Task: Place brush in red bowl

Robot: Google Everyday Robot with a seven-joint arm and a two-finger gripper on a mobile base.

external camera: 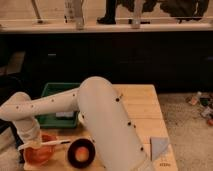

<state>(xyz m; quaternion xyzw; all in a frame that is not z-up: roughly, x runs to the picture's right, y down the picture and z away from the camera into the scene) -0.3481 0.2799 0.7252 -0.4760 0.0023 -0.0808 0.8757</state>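
The red bowl sits at the front left corner of the wooden table. The brush is a thin pale stick lying level across the bowl's top, with its right end reaching past the rim. My gripper is at the end of the white arm, right at the bowl's left rim and at the brush's left end. The arm hides where the gripper meets the brush.
A dark bowl with an orange inside stands just right of the red bowl. A green tray holding a white item lies behind them. A grey cloth lies at the front right. A dark counter runs behind the table.
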